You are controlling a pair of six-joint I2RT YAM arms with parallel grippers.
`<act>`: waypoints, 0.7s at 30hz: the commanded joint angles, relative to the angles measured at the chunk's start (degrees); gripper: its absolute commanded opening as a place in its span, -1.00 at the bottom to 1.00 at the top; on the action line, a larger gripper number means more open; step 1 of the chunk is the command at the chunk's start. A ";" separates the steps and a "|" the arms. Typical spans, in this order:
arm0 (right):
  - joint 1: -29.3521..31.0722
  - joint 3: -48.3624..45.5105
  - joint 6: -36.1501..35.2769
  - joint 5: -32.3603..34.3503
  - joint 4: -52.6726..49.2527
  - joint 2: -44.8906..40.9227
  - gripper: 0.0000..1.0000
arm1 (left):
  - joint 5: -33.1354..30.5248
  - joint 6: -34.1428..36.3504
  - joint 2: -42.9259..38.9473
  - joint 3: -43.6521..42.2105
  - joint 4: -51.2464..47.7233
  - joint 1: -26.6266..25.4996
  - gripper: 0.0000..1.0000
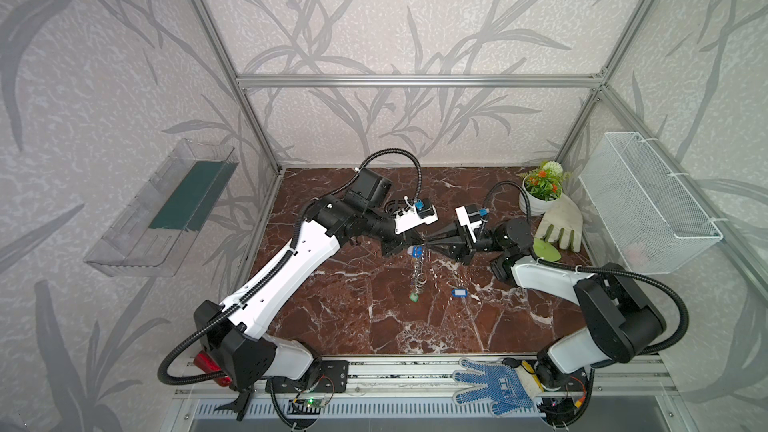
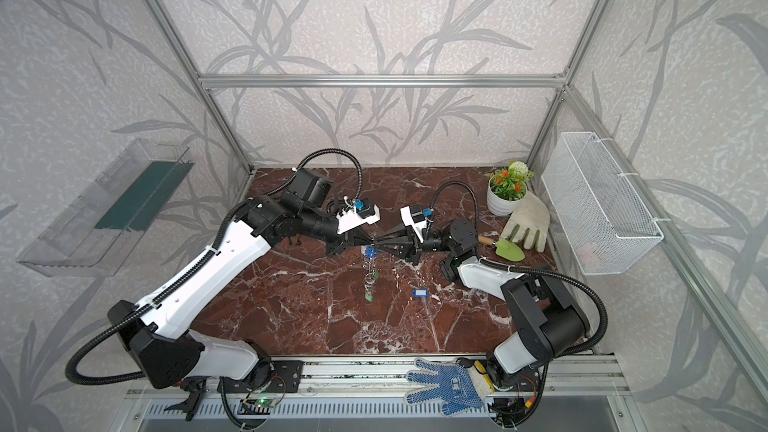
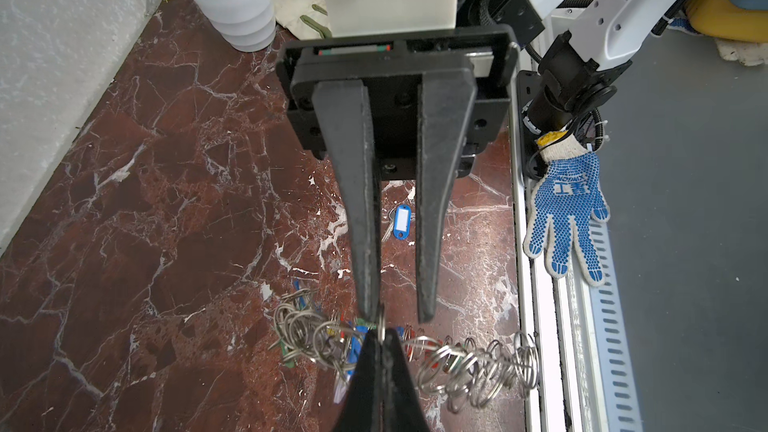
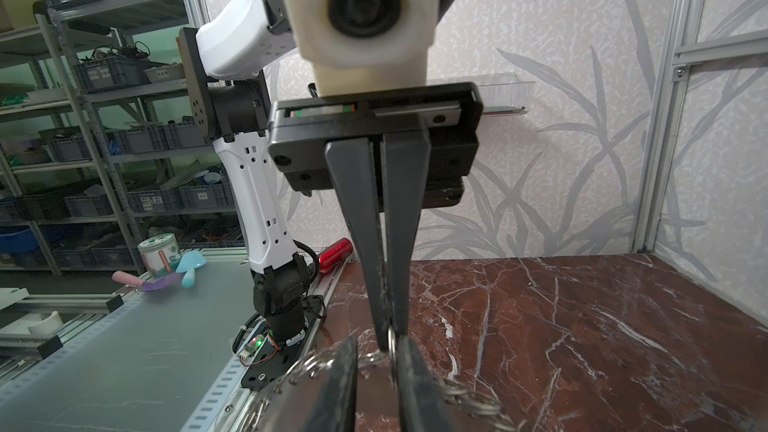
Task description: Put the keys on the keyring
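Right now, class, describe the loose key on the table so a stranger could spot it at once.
Find the red-brown marble tabletop, then the bunch of silver wire rings hanging over its middle. Just right of that bunch, in a top view, lies a small silver key with a blue plastic tag: flat, alone, off the bunch.

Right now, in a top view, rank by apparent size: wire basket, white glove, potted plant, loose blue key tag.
Largest first:
wire basket
white glove and potted plant, too alike to rank
loose blue key tag
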 commanded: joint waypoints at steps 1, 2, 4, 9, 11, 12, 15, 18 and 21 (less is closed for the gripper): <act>0.44 1.80 0.48 -1.07 2.38 0.90 -0.60 | 1.47 2.02 -1.07 2.29 2.15 -0.22 -1.00; 0.50 1.80 0.48 -1.07 2.38 0.96 -0.61 | 1.47 1.98 -1.10 2.27 2.18 -0.23 -1.00; 0.58 2.01 0.48 -1.07 2.38 1.09 -0.62 | 1.66 2.07 -1.06 2.38 2.16 -0.23 -1.00; 0.55 2.06 0.57 -0.89 2.34 1.40 -0.80 | 1.95 1.95 -1.03 2.27 2.33 -0.21 -1.00; 0.54 2.09 0.68 -0.89 2.30 1.40 -0.96 | 1.89 1.92 -0.97 2.18 2.33 -0.22 -1.00; 0.55 2.15 0.74 -0.89 2.29 1.44 -1.00 | 1.71 1.89 -1.04 2.10 2.32 -0.23 -1.00; 0.58 2.06 0.83 -0.81 2.38 1.44 -1.00 | 1.78 1.33 -1.29 2.10 2.63 -0.21 -1.00; 0.60 1.84 0.88 -0.34 2.38 1.36 -1.00 | 2.85 -1.95 -2.64 1.17 5.50 0.01 -1.00; 0.52 1.63 1.26 0.98 2.34 0.88 -1.00 | 3.79 -10.04 -6.02 -2.41 13.80 1.39 -0.74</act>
